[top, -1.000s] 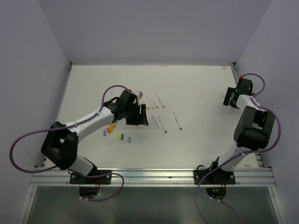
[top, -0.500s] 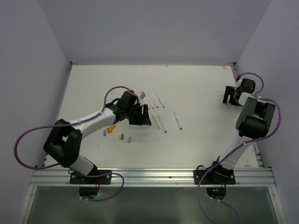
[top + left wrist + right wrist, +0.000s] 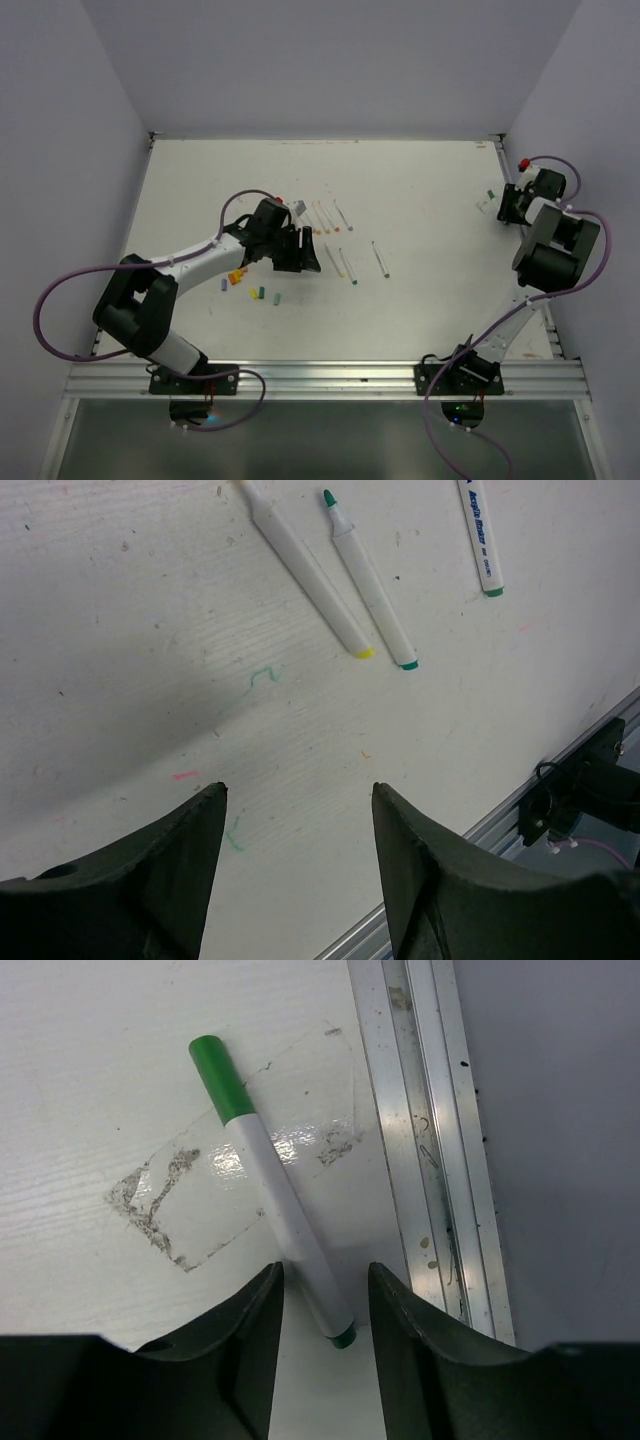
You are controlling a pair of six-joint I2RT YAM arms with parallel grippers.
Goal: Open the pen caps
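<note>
Two hands, neither gripping. R hand (image 3: 325, 1268) part-open, fingers astride the tail of the green-capped pen (image 3: 270, 1190); cap (image 3: 222, 1078) lies ahead of it, prob. left free for pulling. L hand (image 3: 297, 792) part-open, empty, w/ pens (image 3: 370, 580) ahead. White desk (image 3: 90, 1110) scuffed, ink-marked; alu rail (image 3: 420, 1110) right of R hand.

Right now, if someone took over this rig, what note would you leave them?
Left gripper: open, empty, above the uncapped pens mid-table.
Right gripper: open, straddling the tail of the green-capped pen by the right rail; no grip visible.
Done: loose caps lie just near-left of those pens.
To do: the green cap is on; pull it off.
</note>
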